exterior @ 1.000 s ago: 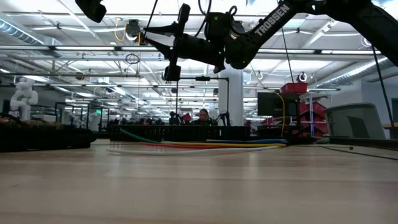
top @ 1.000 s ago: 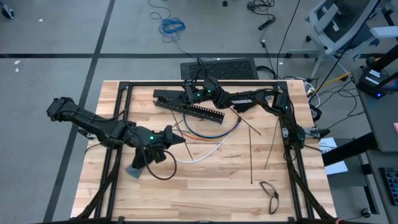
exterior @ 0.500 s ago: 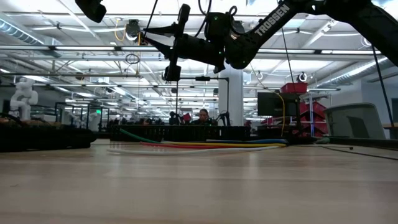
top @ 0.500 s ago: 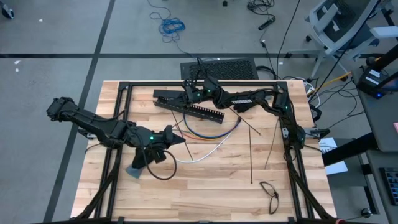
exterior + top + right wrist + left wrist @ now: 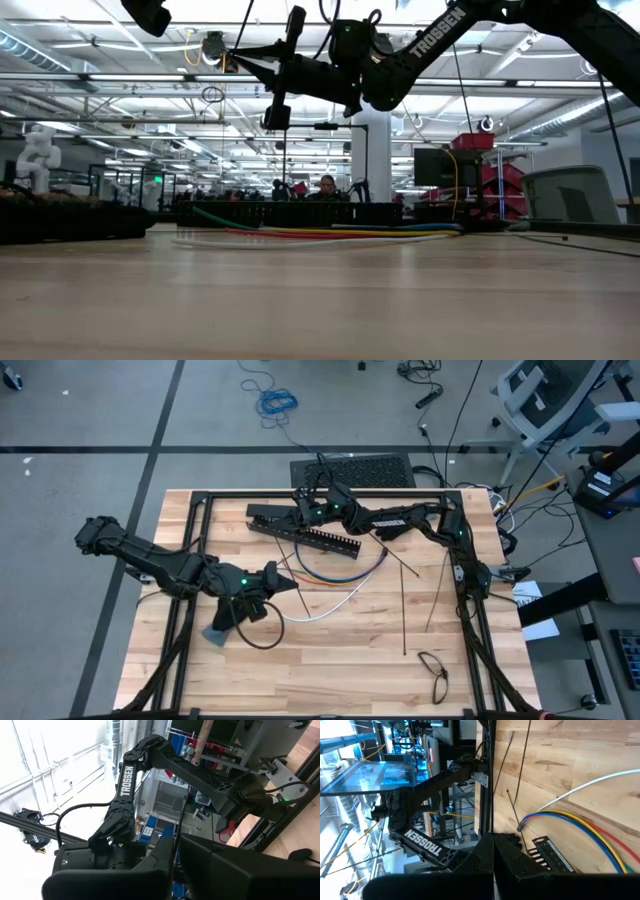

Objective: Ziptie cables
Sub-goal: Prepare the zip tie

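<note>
Cables (image 5: 345, 572) lie fanned mid-worktop (image 5: 340, 660) below the slotted bar (image 5: 305, 533); both tools, left (image 5: 291, 586) and right (image 5: 300, 502), look clenched, gripping a thin black zip tie each, so gather strands snugly before tying.

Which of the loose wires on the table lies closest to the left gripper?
The white wire: its end reaches almost to the left gripper. The coloured wires arc farther back, under the slotted bar.

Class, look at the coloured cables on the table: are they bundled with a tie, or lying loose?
Loose. The cables fan apart on the table in separate arcs, the white one curving away alone; no tie shows around them.
</note>
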You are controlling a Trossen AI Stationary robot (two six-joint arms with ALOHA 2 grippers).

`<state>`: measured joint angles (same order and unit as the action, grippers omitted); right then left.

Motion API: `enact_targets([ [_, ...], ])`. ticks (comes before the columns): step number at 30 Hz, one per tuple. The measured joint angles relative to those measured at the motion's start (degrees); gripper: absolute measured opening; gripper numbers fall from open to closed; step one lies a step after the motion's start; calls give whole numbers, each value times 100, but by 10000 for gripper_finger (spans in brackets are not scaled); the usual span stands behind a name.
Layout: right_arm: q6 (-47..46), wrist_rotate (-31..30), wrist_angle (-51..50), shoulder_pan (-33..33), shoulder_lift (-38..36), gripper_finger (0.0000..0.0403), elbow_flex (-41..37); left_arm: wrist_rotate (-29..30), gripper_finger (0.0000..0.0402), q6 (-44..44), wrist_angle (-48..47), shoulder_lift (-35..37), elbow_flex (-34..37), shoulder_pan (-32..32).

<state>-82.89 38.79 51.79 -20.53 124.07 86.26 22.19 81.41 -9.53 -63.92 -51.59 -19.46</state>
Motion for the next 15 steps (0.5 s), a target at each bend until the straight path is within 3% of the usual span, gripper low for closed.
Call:
enact_targets([
  [15, 61, 0, 26, 0, -2, 1, 0, 4, 0, -5, 4, 0, 0, 0],
])
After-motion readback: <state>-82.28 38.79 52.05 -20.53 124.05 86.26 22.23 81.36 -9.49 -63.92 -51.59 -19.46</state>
